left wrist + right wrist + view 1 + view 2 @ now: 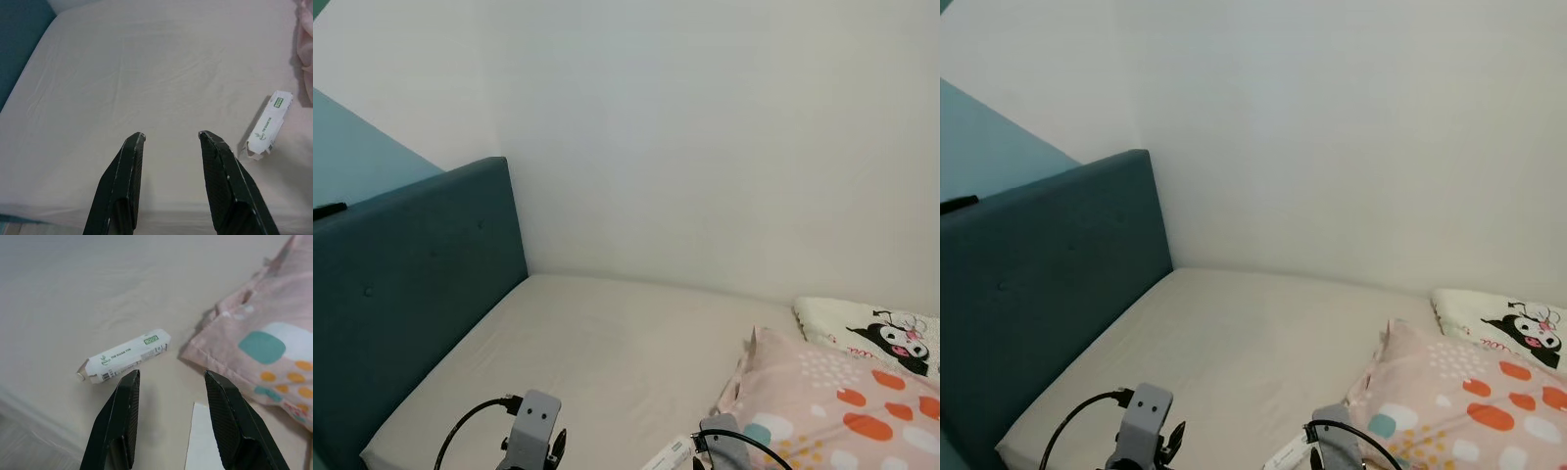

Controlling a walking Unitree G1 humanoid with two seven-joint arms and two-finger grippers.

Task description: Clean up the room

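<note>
Carton [124,356] is seen lying flat on the mattress [146,73], just beside the pillow [264,333] edge. Right gripper [171,377] is held spread, empty, above and just short of it; the carton's long axis runs roughly along the finger line. Left gripper [171,137], also spread and empty, is farther off. Right arm is judged nearer for the pick.

A teal headboard [411,284] stands against the white wall [705,127], with a cartoon-print pillow [881,338] across the bed from it.
</note>
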